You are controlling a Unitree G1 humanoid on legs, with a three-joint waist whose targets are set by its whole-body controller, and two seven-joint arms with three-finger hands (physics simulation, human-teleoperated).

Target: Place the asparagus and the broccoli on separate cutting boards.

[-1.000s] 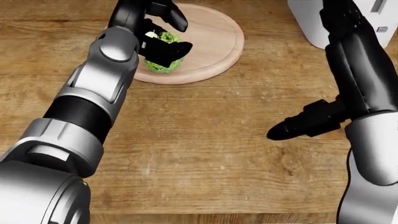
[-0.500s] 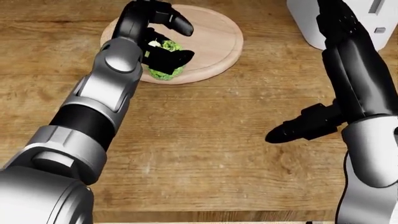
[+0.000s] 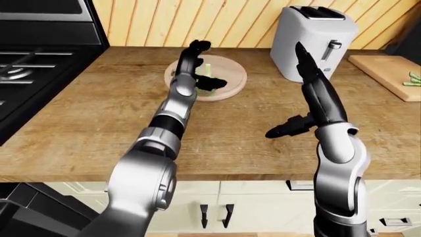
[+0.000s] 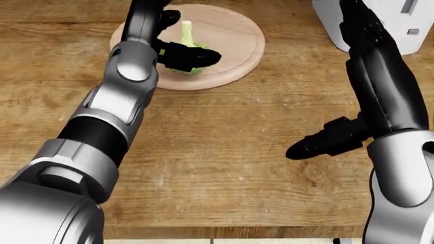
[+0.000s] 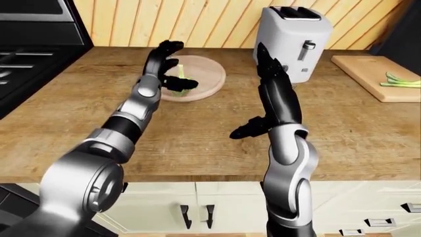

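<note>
Your left hand [image 4: 177,38] hovers, fingers spread, about the green broccoli floret [image 4: 189,48] resting on the round wooden cutting board [image 4: 234,43]. Your right hand [image 5: 266,66] is raised, fingers straight. The green asparagus stalks [image 5: 401,80] already lie on the rectangular wooden board [image 5: 359,69]; only withdrawing looks left.
</note>
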